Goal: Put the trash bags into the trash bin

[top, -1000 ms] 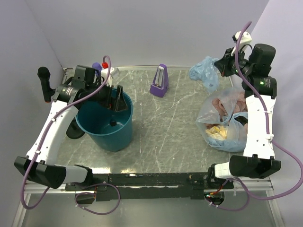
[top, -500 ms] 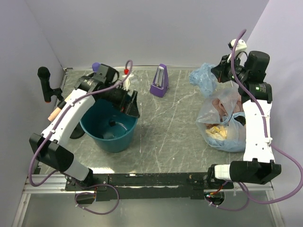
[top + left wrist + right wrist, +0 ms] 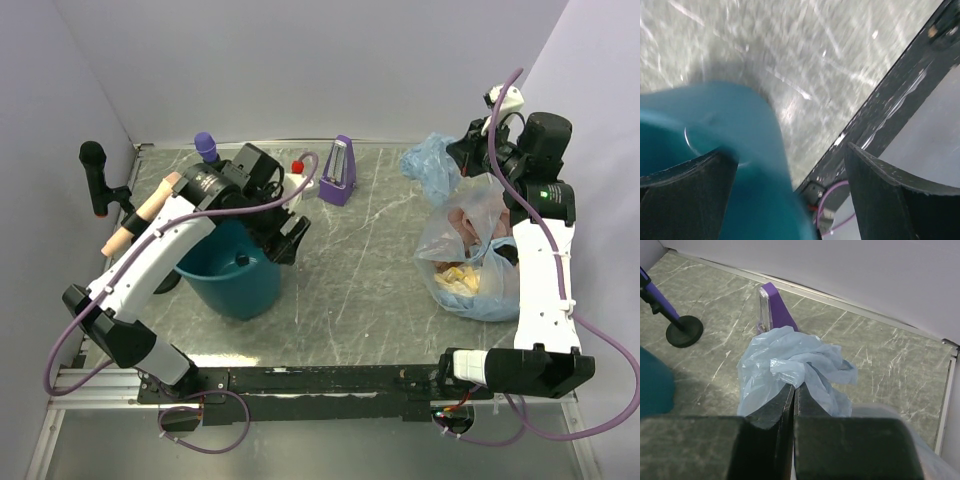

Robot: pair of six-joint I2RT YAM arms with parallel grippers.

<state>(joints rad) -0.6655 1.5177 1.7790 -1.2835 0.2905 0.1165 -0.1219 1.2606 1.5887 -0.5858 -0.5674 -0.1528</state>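
Left arm (image 3: 150,262) extended, left fingers (image 3: 685,187) spread; right arm (image 3: 541,270) upright, right fingers (image 3: 774,412) pinched together.

arms: two. grippers: two, left gripper (image 3: 285,232) and right gripper (image 3: 461,147).
teal bucket (image 3: 232,285): one, its wall between the left gripper's jaws.
small black item (image 3: 241,260) inside the bucket: one.
pale-blue plastic bag (image 3: 790,365): one, at the right gripper's tips.
clear bag stuffed with yellow and pink items (image 3: 470,250): one, beneath the right arm.
purple wedge (image 3: 339,172): one, between the grippers, nearer the left.
purple-tipped stick on a black round base (image 3: 684,331): one, beyond the left gripper.
white piece with red tip (image 3: 296,172): one, on the left gripper's wrist.
black microphone-shaped piece (image 3: 93,175): one, well left of the left gripper.
peach cylinder (image 3: 140,215): one, left of the left arm.
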